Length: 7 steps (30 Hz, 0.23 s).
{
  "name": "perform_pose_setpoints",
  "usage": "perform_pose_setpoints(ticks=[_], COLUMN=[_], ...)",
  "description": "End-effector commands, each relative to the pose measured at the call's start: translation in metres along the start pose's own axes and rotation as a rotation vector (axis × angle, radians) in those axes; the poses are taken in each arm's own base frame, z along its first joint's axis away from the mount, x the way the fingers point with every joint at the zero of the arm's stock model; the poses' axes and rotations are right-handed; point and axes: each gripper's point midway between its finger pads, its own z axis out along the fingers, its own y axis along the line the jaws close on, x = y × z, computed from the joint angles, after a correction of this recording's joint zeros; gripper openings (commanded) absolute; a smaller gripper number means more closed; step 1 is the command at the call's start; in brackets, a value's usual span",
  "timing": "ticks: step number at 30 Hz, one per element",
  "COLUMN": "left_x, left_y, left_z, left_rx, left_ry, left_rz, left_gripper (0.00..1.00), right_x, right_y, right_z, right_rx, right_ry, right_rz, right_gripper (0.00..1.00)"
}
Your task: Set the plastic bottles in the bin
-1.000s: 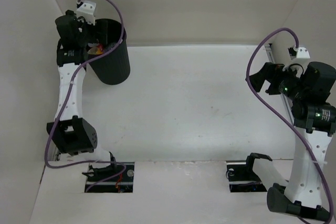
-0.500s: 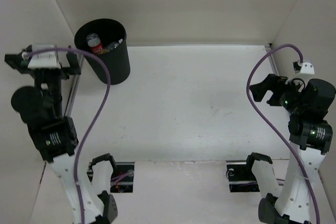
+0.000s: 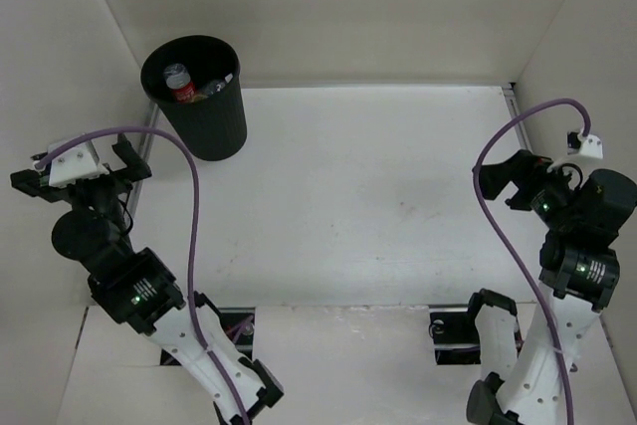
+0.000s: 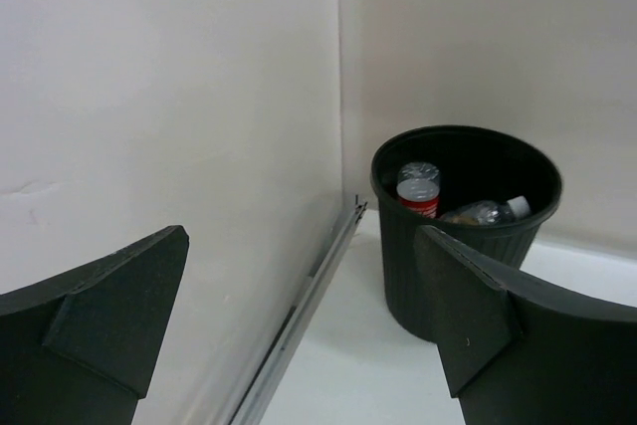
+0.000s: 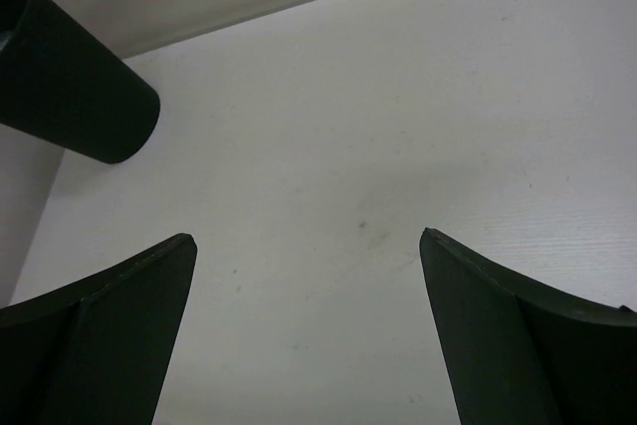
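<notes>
The black bin [image 3: 204, 111] stands at the far left corner of the table. Inside it, a red-labelled bottle [image 3: 180, 85] stands upright and a clear bottle [image 3: 215, 84] lies beside it. The left wrist view shows the bin [image 4: 468, 256], the red-labelled bottle [image 4: 419, 192] and the clear white-capped one [image 4: 488, 212]. The blue-labelled and orange bottles are hidden. My left gripper [image 3: 78, 174] is open and empty, raised by the left wall [image 4: 302, 236], short of the bin. My right gripper [image 3: 508, 178] is open and empty, high at the right side [image 5: 309, 238].
A metal rail [image 4: 299, 325] runs along the foot of the left wall toward the bin. White walls enclose the table on the left, back and right. The bin also shows in the right wrist view [image 5: 70, 77], far off at the upper left.
My left arm has pulled back from over the bin toward the near left and risen, uncovering the bottles inside. My right arm has drawn back and sunk slightly.
</notes>
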Motion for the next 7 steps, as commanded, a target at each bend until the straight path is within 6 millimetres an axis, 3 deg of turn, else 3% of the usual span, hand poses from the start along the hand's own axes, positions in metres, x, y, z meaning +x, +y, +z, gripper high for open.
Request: perform_pose_setpoints(ticks=[1, 7], left_x=[-0.013, 0.019], left_y=[-0.016, -0.016], left_z=[-0.003, -0.004], left_rx=[0.071, 0.071], left_ry=[-0.048, 0.052], left_rz=[-0.08, -0.14], left_gripper=[1.0, 1.0], right_x=[-0.009, 0.009], right_y=[0.012, 0.015], right_z=[0.002, 0.002], right_rx=[-0.075, -0.114], right_ry=[-0.022, 0.004], right_rz=[-0.007, 0.002], right_gripper=[1.0, 1.0])
